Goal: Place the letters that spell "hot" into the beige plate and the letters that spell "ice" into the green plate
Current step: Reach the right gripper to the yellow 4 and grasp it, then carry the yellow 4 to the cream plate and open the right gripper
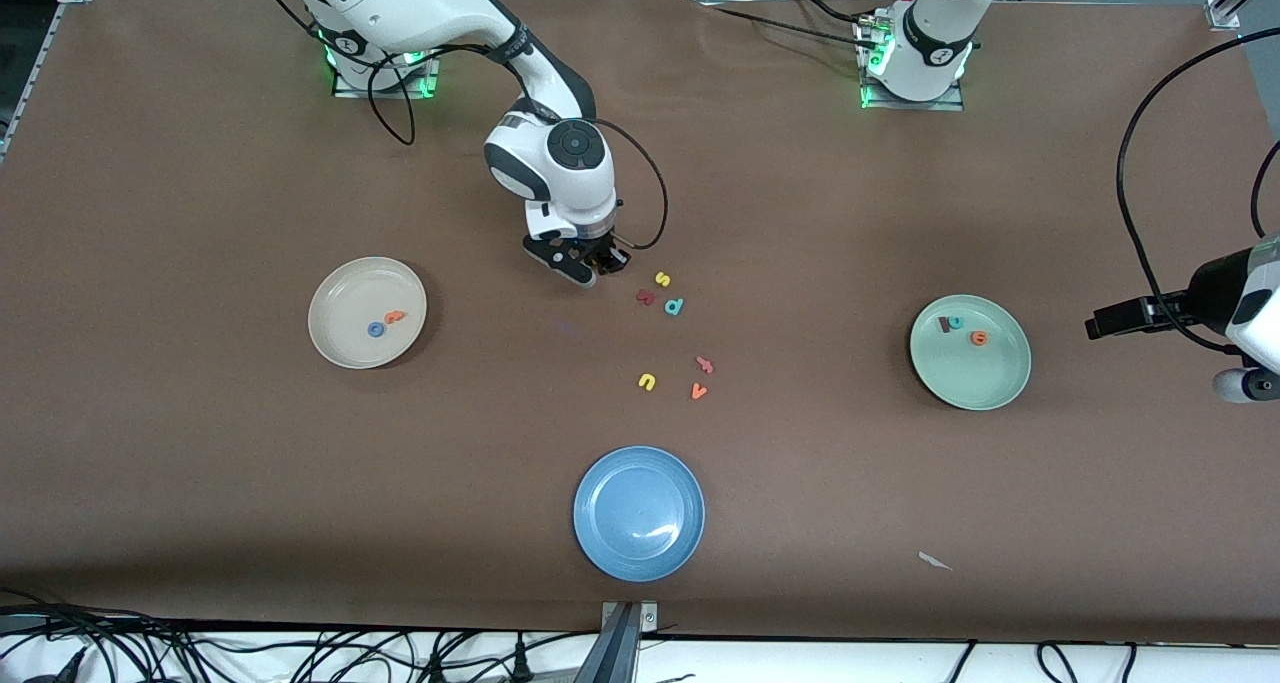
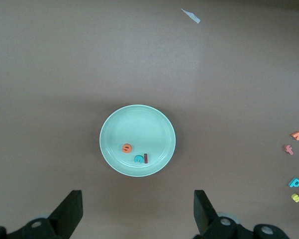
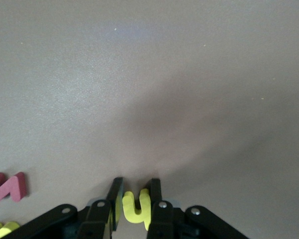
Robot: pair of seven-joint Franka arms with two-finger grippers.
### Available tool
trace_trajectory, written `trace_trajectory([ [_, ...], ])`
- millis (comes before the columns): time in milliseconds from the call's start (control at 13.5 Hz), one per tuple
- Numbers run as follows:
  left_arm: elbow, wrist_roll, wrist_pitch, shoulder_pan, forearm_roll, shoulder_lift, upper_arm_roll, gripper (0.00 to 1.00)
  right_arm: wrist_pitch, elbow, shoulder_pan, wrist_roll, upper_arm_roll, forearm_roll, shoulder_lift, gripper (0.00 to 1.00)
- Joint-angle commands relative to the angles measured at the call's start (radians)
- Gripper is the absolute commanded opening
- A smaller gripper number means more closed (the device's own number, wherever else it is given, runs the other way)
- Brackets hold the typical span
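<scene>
The desk (image 1: 200, 483) is a wide, flat brown sheet with a matte, slightly grainy face, and most of it lies bare, with the broadest open stretches at both ends and along the edge nearest the front camera. Toward the right arm's end sits the beige plate (image 1: 340, 283), round, shallow and smooth, holding the blue ring "o" (image 1: 375, 329) and the orange "t" (image 1: 396, 316) just beside each other. The right claw (image 1: 598, 260) is down at the desk, its 2 black fingers (image 3: 155, 191) clamped on the yellow "h" (image 3: 137, 207), a small, soft-looking foam shape. Close by lie a yellow "s" (image 1: 662, 279), a dark red letter (image 1: 645, 297) and a teal "p" (image 1: 674, 307); nearer the front camera are a yellow "u" (image 1: 647, 382), a pinkish letter (image 1: 705, 365) and an orange "v" (image 1: 699, 391), all apart from one another. Nearer still is the glossy blue plate (image 1: 620, 543). A white scrap (image 1: 935, 561) lies close to the desk's front edge. The green plate (image 1: 990, 383), smooth and pale mint, holds the dark red "i" (image 1: 945, 325), teal "c" (image 1: 956, 321) and orange "e" (image 1: 979, 338), bunched between its middle and its rim. The left claw (image 2: 138, 211) waits above the desk beside the green plate, fingers (image 2: 69, 211) wide apart and holding nothing.
</scene>
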Motion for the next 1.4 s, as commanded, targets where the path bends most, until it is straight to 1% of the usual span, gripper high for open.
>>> trace_trajectory([
  [0, -0.035, 0.026, 0.006, -0.005, -0.014, -0.033, 0.011, 0.98, -0.007, 0.002, 0.015, 0.018, -0.012, -0.027, -0.003, 0.02],
  [148, -0.035, 0.026, 0.006, -0.005, -0.014, -0.033, 0.011, 0.97, -0.018, 0.0, 0.005, -0.018, -0.012, -0.026, -0.035, 0.02],
  [296, -0.035, 0.026, 0.006, -0.005, -0.014, -0.033, 0.011, 0.97, -0.064, -0.001, -0.022, -0.066, -0.01, -0.018, -0.075, 0.02],
  [444, -0.035, 0.027, 0.006, -0.005, -0.014, -0.033, 0.011, 0.97, -0.115, -0.013, -0.076, -0.176, -0.006, -0.009, -0.124, 0.02],
  [591, -0.035, 0.027, 0.006, -0.005, -0.014, -0.033, 0.011, 0.97, -0.165, -0.039, -0.132, -0.327, -0.001, -0.001, -0.176, 0.02],
  [665, -0.035, 0.027, 0.006, -0.005, -0.014, -0.033, 0.011, 0.97, -0.19, -0.052, -0.159, -0.422, 0.003, 0.014, -0.21, 0.02],
  [813, -0.036, 0.026, 0.006, -0.005, -0.014, -0.033, 0.011, 0.97, -0.248, -0.059, -0.212, -0.613, 0.003, 0.093, -0.261, 0.02],
  [961, -0.036, 0.026, 0.006, -0.005, -0.014, -0.033, 0.011, 0.97, -0.335, -0.061, -0.266, -0.824, 0.003, 0.156, -0.316, 0.02],
  [1109, -0.036, 0.026, 0.006, -0.005, -0.014, -0.033, 0.011, 0.97, -0.417, -0.067, -0.321, -0.984, 0.003, 0.21, -0.371, 0.02],
  [1331, -0.036, 0.027, 0.006, -0.006, -0.014, -0.033, 0.011, 0.97, -0.487, -0.078, -0.409, -1.184, 0.0, 0.246, -0.423, 0.02],
])
